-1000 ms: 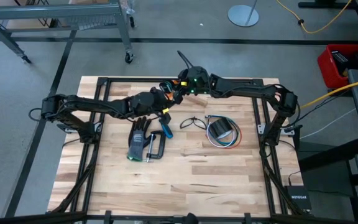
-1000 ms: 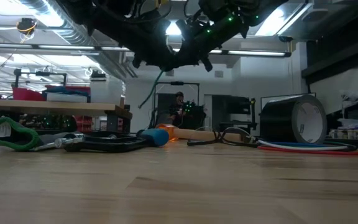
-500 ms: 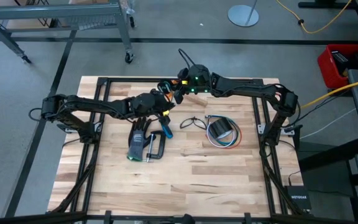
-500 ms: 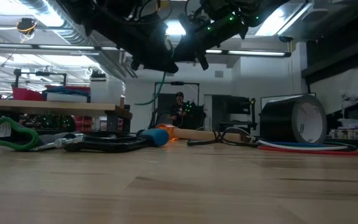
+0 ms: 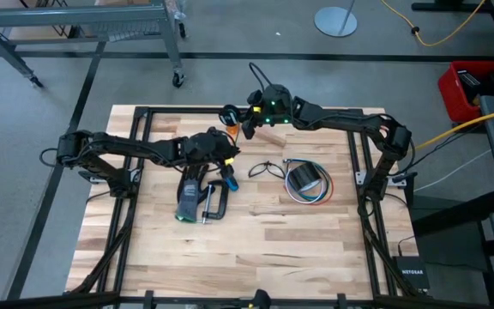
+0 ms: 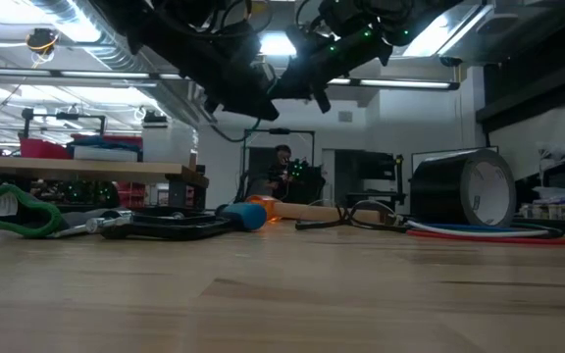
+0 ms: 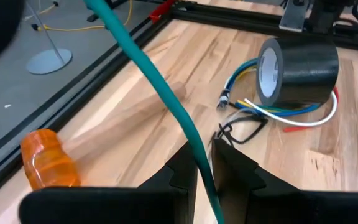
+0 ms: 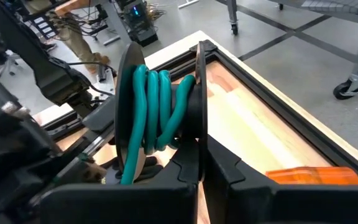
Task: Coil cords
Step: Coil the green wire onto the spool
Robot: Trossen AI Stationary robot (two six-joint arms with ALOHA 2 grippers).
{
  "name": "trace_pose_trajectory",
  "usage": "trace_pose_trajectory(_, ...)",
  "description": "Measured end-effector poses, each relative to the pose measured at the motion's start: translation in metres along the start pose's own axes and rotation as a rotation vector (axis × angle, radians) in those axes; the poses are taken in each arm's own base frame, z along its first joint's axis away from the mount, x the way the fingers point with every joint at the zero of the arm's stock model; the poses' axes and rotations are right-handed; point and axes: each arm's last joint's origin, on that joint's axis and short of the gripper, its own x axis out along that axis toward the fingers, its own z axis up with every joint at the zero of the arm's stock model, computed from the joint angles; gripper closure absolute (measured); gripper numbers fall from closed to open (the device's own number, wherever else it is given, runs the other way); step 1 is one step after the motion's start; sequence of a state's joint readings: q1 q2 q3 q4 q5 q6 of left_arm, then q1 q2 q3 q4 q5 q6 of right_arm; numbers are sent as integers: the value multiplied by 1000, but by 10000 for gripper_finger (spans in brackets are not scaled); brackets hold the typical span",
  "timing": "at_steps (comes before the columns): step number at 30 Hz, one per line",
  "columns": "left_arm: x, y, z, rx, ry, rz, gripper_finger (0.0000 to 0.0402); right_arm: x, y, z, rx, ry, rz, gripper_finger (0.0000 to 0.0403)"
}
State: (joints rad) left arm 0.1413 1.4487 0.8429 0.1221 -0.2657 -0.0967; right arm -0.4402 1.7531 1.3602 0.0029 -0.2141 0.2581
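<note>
Loops of thin teal-green cord (image 8: 156, 106) stay wound on a black spool held by the rim in my clenched right pincer (image 8: 194, 163); my left pincer (image 7: 204, 163) loosely guides its tail.

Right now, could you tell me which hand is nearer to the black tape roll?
Right. The right hand hangs above the table's far edge, up-left of the tape roll; the left hand sits farther left, by the clamp.

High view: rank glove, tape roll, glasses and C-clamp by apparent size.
1. Glove, longest footprint.
2. Tape roll and glasses look about alike from above: the roll is bulkier, the glasses wider but thin. No rank between them.
3. C-clamp is close to those too, and the glove partly overlaps it, so last is tentative.
</note>
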Motion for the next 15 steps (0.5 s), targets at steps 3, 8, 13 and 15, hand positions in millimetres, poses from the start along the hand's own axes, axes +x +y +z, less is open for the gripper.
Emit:
trace_pose_trajectory(3,0,-2,-2,7,15,-4,361,-1,-2,1,3,2,9,395)
trace_pose_trajectory(8,-1,-3,-4,5,39,-6,361,-1,-4,1,5,5,23,395)
trace_pose_trajectory(13,-1,-3,-4,2,37,-5,367,-2,-6,2,7,5,37,395)
trace_pose_trajectory(15,-1,-3,-4,8,32,-6,383,-2,-5,2,5,1,51,395)
